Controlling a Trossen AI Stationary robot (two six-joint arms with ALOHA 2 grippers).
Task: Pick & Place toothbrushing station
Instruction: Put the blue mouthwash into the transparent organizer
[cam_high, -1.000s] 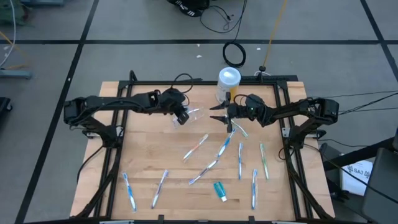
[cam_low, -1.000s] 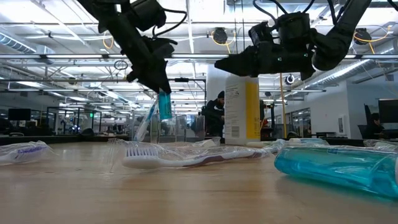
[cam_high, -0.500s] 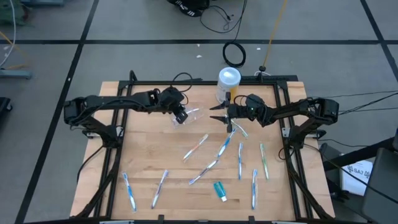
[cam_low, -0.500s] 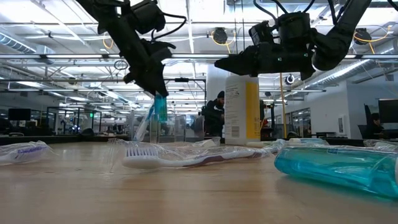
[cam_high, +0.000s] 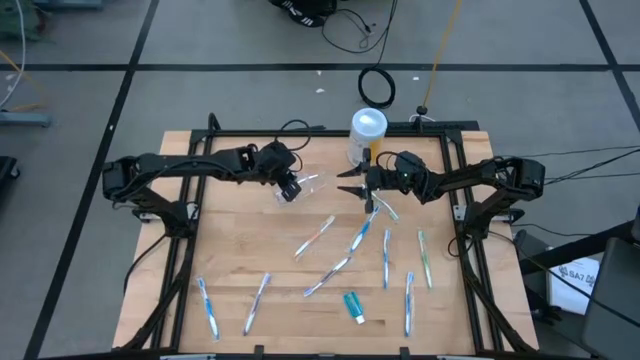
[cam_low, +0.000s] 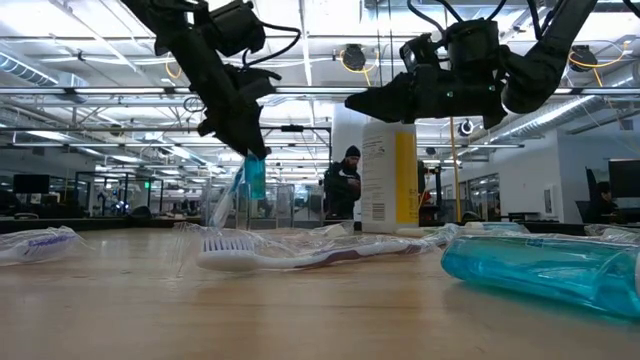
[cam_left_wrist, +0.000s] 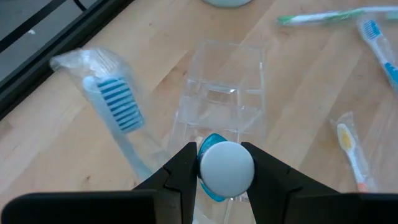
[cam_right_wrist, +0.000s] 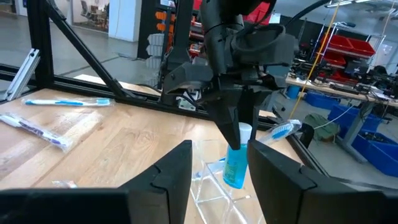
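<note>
My left gripper (cam_high: 291, 187) is shut on a small teal toothpaste tube (cam_low: 255, 178) that hangs just above the clear plastic cup (cam_left_wrist: 221, 102), which also shows in the high view (cam_high: 311, 185). A wrapped toothbrush with blue bristles (cam_left_wrist: 118, 109) leans up at the cup. My right gripper (cam_high: 352, 190) is open and empty, raised above the table just right of the cup, its fingers pointing toward the cup. Several wrapped toothbrushes (cam_high: 360, 238) and another teal tube (cam_high: 353, 305) lie flat on the wooden table. My left gripper pinches the tube's upper end, just below its white cap (cam_left_wrist: 226, 169), between its two fingers (cam_left_wrist: 186, 163). The fingers come from above, slanting down. The tube (cam_right_wrist: 235, 167) hangs below them, cap up, lifted clear over the cup's mouth.
A tall yellow canister with a white lid (cam_high: 367, 135) stands at the far edge behind my right gripper. Toothbrushes are scattered over the middle and near right of the table (cam_high: 408, 300), two more at the near left (cam_high: 206, 305). Black frame rails run along the table's sides.
My left gripper has shifted a little toward the table's left edge with the teal tube, which stays hanging over the cup.
</note>
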